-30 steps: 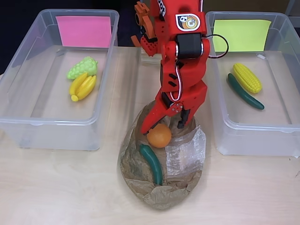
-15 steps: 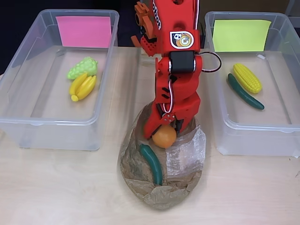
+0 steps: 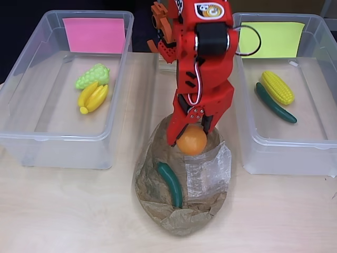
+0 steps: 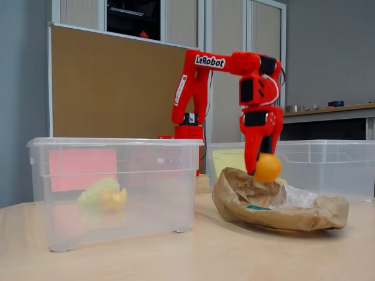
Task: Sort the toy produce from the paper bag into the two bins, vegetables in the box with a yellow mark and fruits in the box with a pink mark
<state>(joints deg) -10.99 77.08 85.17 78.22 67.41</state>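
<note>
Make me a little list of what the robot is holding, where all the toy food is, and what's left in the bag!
gripper: shut on the orange, lifted above the paper bag in the fixed view
paper bag: lying open on the table, green pepper inside
pink-marked bin: green grapes, yellow bananas
yellow-marked bin: corn, dark green cucumber
left to sort: orange, green pepper

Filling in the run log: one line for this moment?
gripper: shut on orange | orange: lifted above paper bag | pepper: in bag | pink bin: grapes, banana | yellow bin: corn, cucumber
</note>
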